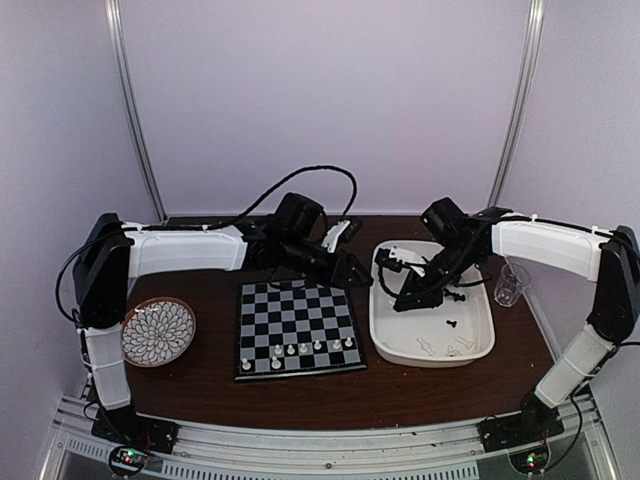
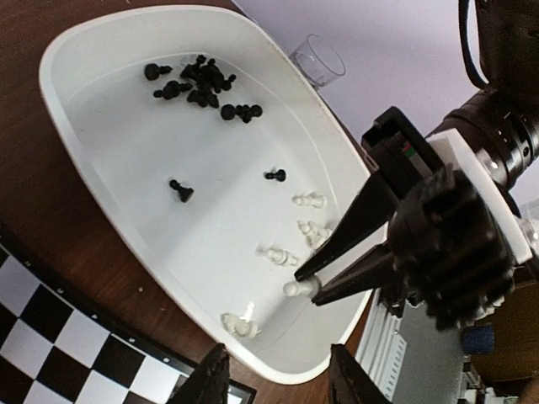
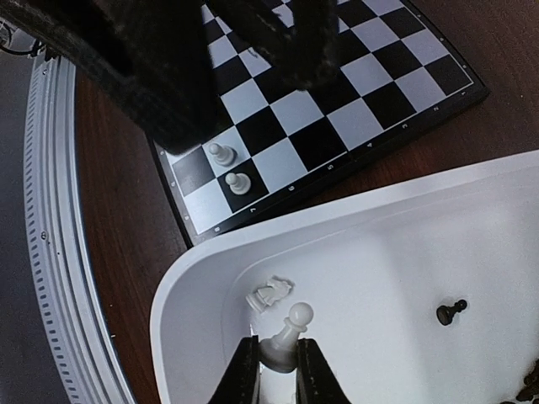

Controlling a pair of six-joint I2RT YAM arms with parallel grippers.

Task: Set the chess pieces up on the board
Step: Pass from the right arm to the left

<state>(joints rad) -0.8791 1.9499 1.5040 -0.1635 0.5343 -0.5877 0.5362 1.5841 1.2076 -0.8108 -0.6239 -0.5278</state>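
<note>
R gripper (image 3: 276, 355) on white pawn (image 3: 292, 322) in tray (image 3: 192, 282); brown table (image 3: 114, 219), lilac walls (image 1: 320, 100)

Your stock: left arm (image 1: 185, 250) and right arm (image 1: 545, 245), white moulded shells between black joint housings; black cables (image 1: 325, 169) looping off the left wrist; right tool (image 2: 306, 286), black tapered fingers (image 2: 354, 223), ribbed black body; bases (image 1: 125, 458) showing small green and red lights.

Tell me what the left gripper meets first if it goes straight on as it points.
Probably the right gripper's fingertips and the white pawn they hold; the left gripper points at them, white chess pieces just beyond. Depth is unclear.
</note>
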